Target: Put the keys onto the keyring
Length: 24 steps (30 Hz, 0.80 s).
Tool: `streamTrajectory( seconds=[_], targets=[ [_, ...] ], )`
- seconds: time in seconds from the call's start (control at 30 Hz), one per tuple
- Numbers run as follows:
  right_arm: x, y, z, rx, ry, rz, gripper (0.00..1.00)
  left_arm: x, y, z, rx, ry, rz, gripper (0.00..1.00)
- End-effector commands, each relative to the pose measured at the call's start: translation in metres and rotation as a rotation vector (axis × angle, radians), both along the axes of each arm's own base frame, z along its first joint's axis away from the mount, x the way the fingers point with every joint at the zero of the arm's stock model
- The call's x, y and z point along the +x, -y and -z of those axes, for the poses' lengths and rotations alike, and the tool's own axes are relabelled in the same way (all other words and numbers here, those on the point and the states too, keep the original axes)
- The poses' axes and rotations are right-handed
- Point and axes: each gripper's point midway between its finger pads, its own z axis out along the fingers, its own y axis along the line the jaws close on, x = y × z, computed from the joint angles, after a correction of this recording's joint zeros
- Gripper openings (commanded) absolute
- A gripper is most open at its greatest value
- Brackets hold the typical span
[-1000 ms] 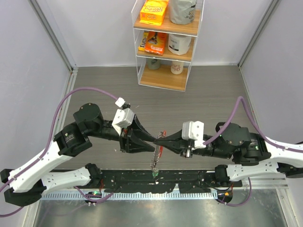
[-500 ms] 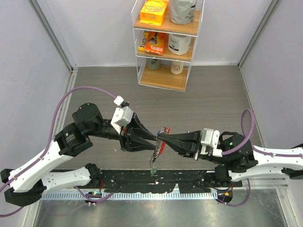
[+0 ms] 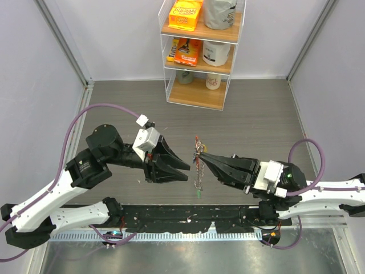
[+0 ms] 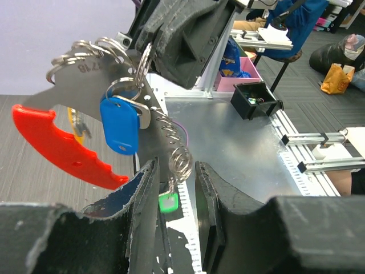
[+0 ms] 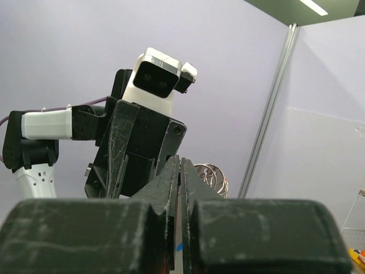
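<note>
My right gripper [image 3: 201, 155] is shut on the top of the keyring [image 3: 197, 166], which hangs free in the air above the table. In the left wrist view the keyring shows a silvery plate with rings [image 4: 91, 63], a curved red piece [image 4: 60, 149], a blue-headed key [image 4: 120, 127] and a chain of rings [image 4: 171, 134] ending at a green-headed key [image 4: 167, 202]. A bit of yellow [image 4: 72, 117] shows behind the plate. My left gripper [image 3: 185, 172] is open, just left of the chain, touching nothing. In the right wrist view my right gripper [image 5: 181, 162] is pressed shut, with rings [image 5: 212, 174] beside it.
A clear shelf unit [image 3: 202, 51] with boxes and jars stands at the back. A black rail [image 3: 188, 220] runs along the near edge between the arm bases. Grey walls close in the left and right sides.
My left gripper has stayed open. My right arm has drawn back to the right, and the keyring now hangs from it, straight down.
</note>
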Motion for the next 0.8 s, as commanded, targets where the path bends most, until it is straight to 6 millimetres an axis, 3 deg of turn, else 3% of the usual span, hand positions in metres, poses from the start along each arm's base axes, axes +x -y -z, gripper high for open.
streamTrajectory(
  seconds=[0.0,0.53,0.77],
  targets=[
    [-0.007,0.028,-0.037,0.202,0.094,0.014,0.05,-0.005,-0.003,-0.026,-0.087,0.03,0.015,0.36],
    [-0.018,0.032,-0.043,0.283,0.181,-0.012,0.06,-0.013,-0.03,-0.087,-0.288,0.126,-0.041,0.38],
    [-0.021,0.03,-0.046,0.281,0.182,-0.039,0.06,-0.016,-0.027,-0.104,-0.346,0.158,-0.006,0.41]
  ],
)
